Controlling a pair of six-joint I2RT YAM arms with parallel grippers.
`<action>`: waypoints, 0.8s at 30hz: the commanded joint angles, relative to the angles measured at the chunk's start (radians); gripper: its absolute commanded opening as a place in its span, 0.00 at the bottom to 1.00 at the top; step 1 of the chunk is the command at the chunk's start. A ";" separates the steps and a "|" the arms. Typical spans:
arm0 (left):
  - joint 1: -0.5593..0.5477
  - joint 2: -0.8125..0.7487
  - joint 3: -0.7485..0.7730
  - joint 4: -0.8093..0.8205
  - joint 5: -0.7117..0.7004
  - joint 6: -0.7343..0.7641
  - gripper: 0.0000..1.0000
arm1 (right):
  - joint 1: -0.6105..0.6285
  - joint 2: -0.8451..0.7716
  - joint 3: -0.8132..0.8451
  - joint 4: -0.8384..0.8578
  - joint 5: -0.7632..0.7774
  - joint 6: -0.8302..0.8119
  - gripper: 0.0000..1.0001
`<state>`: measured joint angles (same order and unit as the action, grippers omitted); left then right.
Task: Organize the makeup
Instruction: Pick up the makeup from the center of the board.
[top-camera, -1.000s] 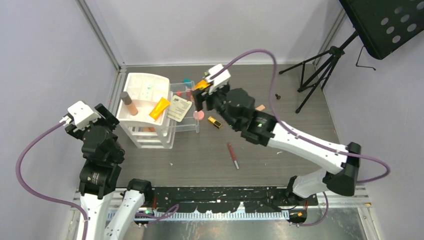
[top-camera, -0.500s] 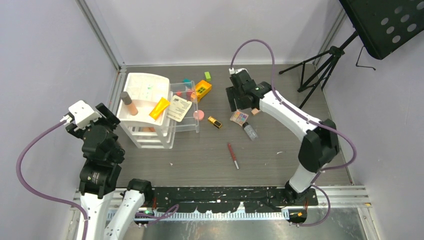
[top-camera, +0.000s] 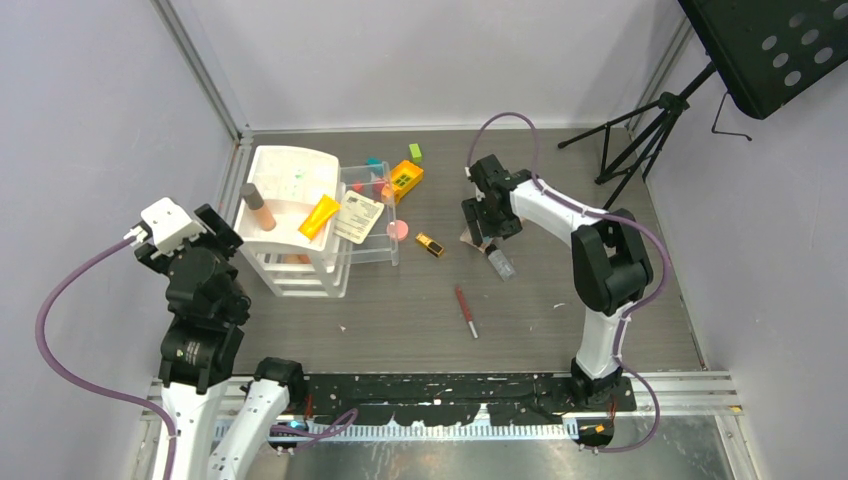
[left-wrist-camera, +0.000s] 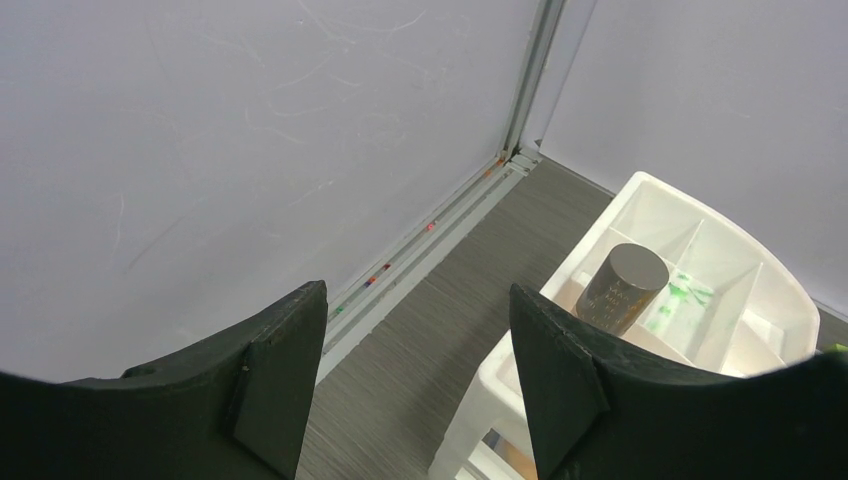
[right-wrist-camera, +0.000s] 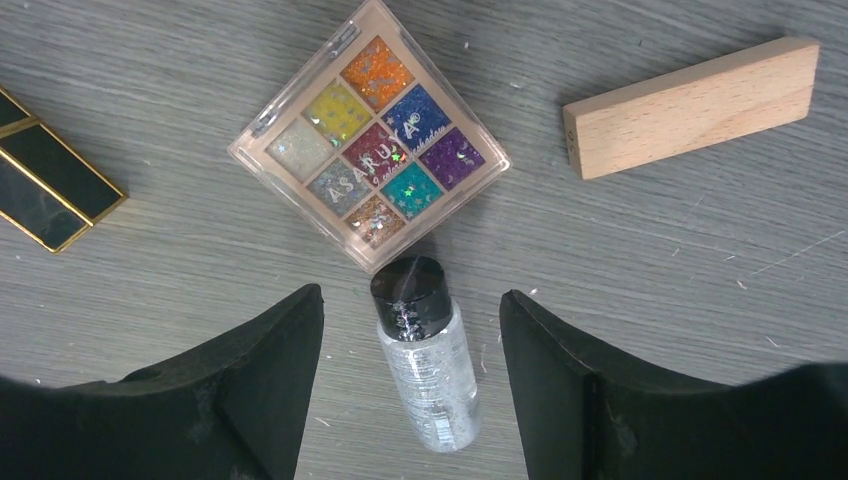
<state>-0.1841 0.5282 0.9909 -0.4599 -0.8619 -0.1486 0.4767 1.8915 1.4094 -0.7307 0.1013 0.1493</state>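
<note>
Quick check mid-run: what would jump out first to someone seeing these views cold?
The bright nine-colour eyeshadow palette lies flat on the grey table. A clear glitter bottle sits just below it in the right wrist view, framed by the right arm's open fingers. At the table's left stands the white drawer organizer, with an orange tube lying across its top tray.

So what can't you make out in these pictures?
Top view: the right hand covers most of the eyeshadow palette.
Right wrist view: the picture's left edge cuts off the gold-black lipstick.
Left wrist view: the left hand hides the white organizer's lower part.
Top view: the contents of its drawers are too small to tell.
</note>
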 joint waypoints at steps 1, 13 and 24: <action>-0.010 0.007 0.004 0.051 0.011 -0.003 0.69 | -0.007 0.008 0.020 -0.025 -0.029 -0.022 0.70; -0.014 0.010 0.004 0.052 0.017 0.000 0.69 | -0.022 0.026 0.002 -0.075 -0.058 -0.006 0.64; -0.016 0.012 0.005 0.050 0.023 0.000 0.69 | -0.021 0.066 0.018 -0.108 -0.042 -0.015 0.58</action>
<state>-0.1955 0.5327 0.9909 -0.4599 -0.8440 -0.1486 0.4580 1.9434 1.4094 -0.8055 0.0502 0.1413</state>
